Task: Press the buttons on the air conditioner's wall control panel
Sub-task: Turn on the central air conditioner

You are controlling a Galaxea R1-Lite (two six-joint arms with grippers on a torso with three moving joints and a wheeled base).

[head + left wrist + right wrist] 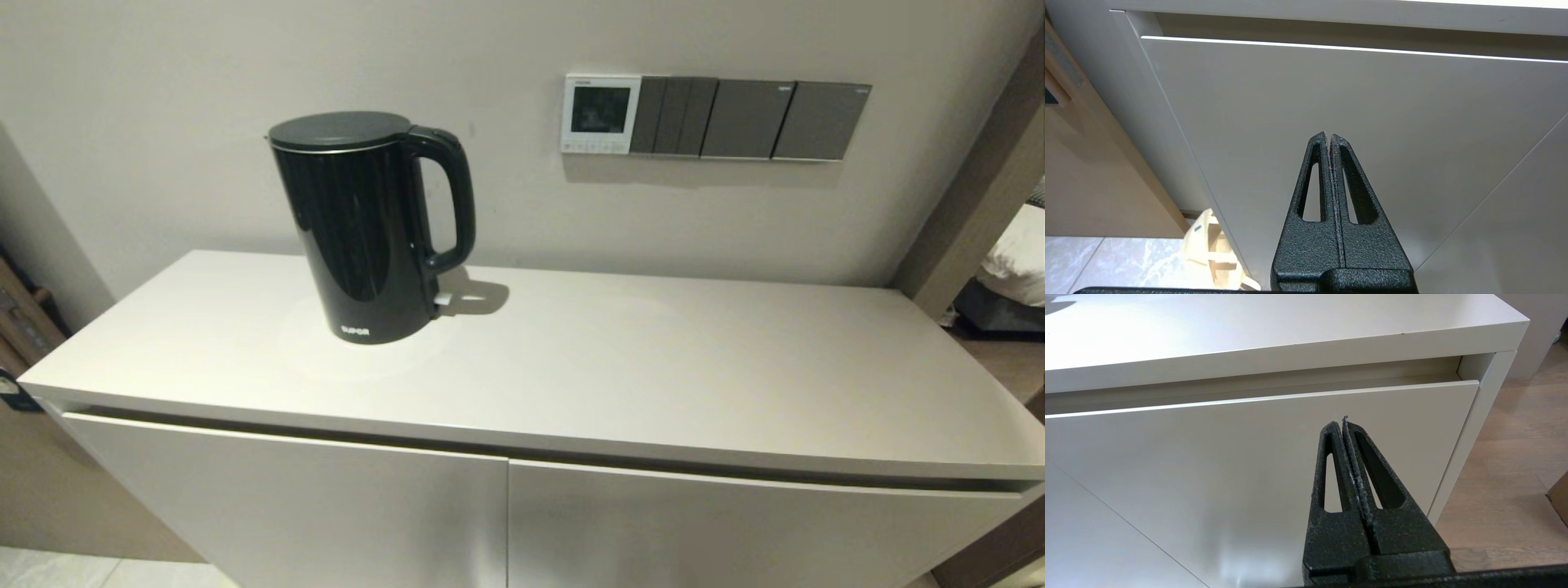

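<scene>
The wall control panel (601,114) is a small white square with a dark screen, fixed to the wall above the cabinet, right of centre in the head view. Its buttons (594,147) form a tiny pale row along its lower edge. Neither arm shows in the head view. My left gripper (1329,135) is shut and empty, low in front of the cabinet's left door. My right gripper (1343,424) is shut and empty, low in front of the cabinet's right door. Both are far below the panel.
Dark grey switch plates (749,119) sit right of the panel. A black kettle (367,224) stands on the white cabinet top (653,359) at the left. A cream bag (1216,249) lies on the floor left of the cabinet. A wooden door frame (971,204) stands at the right.
</scene>
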